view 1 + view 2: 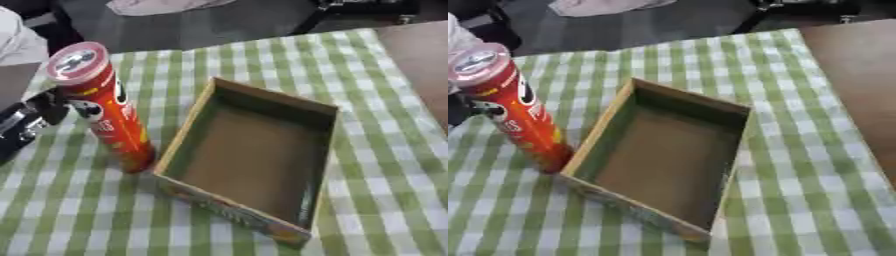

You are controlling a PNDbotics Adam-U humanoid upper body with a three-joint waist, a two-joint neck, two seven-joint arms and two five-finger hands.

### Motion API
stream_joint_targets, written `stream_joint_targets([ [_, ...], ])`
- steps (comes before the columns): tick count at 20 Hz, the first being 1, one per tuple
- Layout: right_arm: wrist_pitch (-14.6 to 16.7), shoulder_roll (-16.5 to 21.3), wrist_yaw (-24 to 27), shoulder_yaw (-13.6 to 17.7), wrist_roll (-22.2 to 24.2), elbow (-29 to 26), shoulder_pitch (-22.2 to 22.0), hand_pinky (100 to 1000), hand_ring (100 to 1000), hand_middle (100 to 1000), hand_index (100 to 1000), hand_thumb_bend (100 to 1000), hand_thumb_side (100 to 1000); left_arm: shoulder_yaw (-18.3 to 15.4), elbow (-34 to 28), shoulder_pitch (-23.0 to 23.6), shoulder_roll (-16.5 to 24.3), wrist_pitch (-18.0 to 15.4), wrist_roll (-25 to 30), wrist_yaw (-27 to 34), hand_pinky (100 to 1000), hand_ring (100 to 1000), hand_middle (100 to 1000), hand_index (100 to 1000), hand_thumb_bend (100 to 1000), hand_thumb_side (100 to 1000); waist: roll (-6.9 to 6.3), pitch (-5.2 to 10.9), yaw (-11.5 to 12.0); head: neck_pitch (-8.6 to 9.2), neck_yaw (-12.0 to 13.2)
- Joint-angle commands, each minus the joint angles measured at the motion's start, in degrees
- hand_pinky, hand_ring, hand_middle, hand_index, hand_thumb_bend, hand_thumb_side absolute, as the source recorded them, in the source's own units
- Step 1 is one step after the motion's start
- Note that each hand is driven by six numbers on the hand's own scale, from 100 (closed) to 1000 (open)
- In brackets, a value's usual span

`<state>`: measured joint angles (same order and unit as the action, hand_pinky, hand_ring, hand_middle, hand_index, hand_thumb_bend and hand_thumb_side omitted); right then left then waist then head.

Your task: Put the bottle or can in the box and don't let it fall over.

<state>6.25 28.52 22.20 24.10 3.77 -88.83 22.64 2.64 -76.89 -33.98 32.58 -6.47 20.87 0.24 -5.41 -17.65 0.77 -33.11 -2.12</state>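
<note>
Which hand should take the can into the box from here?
Left. The left hand is already at the red can, which stands upright just outside the box's left wall. The right hand isn't in view.

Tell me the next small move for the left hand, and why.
Probably move the open fingers further around the red can, then close them on it. The left hand is at the can's side, the can stands upright outside the box's left wall, and the box is empty.
</note>
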Motion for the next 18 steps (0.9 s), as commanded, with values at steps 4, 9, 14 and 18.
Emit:
stream_joint_targets([
  [4,-0.05,1.21,-0.22,0.14,0.21,-0.22,0.95,1000,1000,1000,1000,423,335,0.18,-0.15,-1.52,0.91,-0.17,-0.35,-1.67,1000,1000,1000,960,632,837,0.17,0.97,-0.15,0.47,-0.02],
  [9,-0.12,1.17,-0.23,0.16,0.22,-0.13,1.04,1000,1000,1000,1000,422,336,0.56,-0.99,-1.66,0.74,-1.15,-0.19,-3.03,1000,1000,1000,958,620,835,0.17,0.91,-0.17,0.47,-0.04],
  [14,-0.16,1.12,-0.23,0.17,0.26,-0.05,1.16,1000,1000,1000,1000,420,337,0.74,-2.05,-1.52,0.63,-1.66,0.32,-3.56,1000,1000,1000,958,644,839,0.15,0.87,-0.23,0.43,0.1],
  [18,-0.21,1.16,-0.26,0.15,0.29,0.04,1.19,1000,1000,1000,1000,419,337,0.67,-3.39,-1.07,0.98,-2.42,0.72,-4.28,1000,1000,1000,953,645,839,0.12,0.89,-0.17,0.45,-0.05],
])
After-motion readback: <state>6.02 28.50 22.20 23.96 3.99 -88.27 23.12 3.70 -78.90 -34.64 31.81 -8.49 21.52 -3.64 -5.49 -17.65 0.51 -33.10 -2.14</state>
